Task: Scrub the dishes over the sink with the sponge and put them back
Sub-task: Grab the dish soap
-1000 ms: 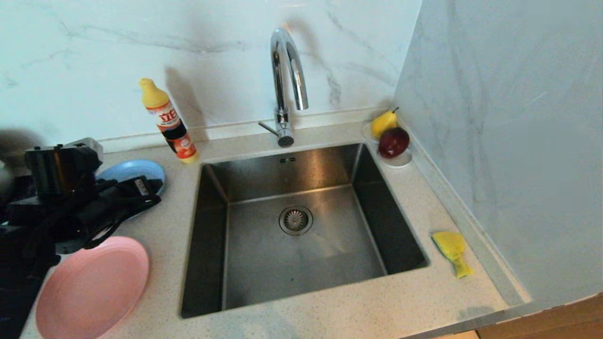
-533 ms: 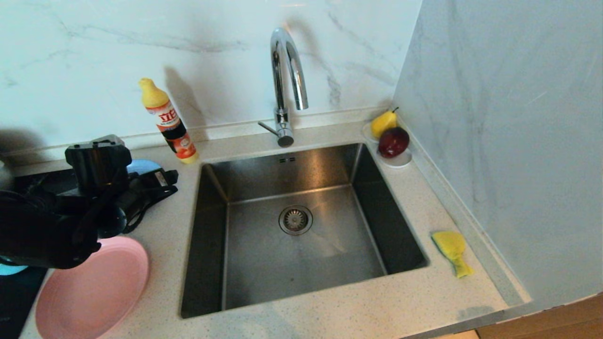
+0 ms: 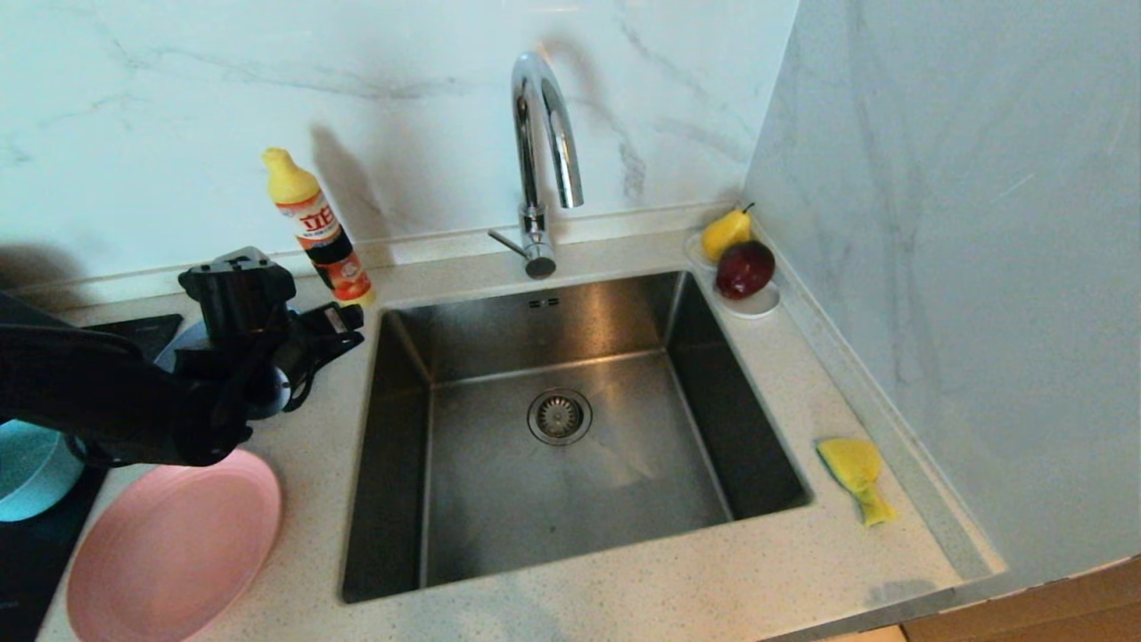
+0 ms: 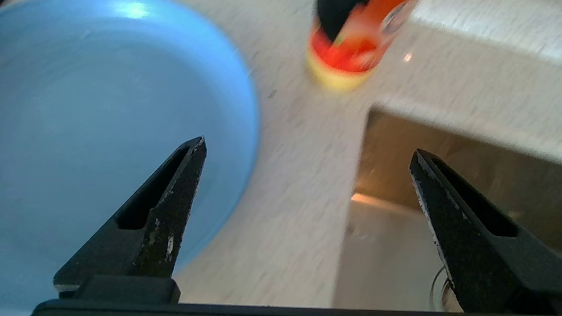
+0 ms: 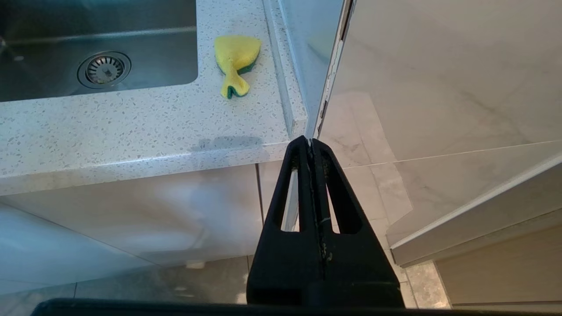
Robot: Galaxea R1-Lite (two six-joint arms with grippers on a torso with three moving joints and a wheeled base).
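My left gripper (image 3: 339, 328) (image 4: 307, 146) hangs open and empty above the counter strip between the blue plate (image 4: 109, 109) and the left rim of the sink (image 3: 499, 508). One finger (image 4: 175, 197) is over the plate, the other over the basin. In the head view my arm covers nearly all of the blue plate. The pink plate (image 3: 174, 544) lies at the front left, and the teal bowl (image 3: 31, 473) sits at the left edge. On the counter right of the sink lies the bent yellow-green sponge (image 3: 854, 473) (image 5: 235, 61). My right gripper (image 5: 309, 141) is shut, parked just off the counter's front right corner.
A detergent bottle (image 3: 321, 232) (image 4: 351, 48) stands just beyond my left gripper by the back wall. The chrome tap (image 3: 544, 134) arches over the sink. A pear (image 3: 726, 234) and a red apple (image 3: 745, 269) rest on a white saucer (image 3: 758, 308) in the back right corner. A wall closes the right side.
My left arm has swung right and away from me, across the blue plate toward the sink's left rim, its jaws opening wider. The teal bowl has come into view.
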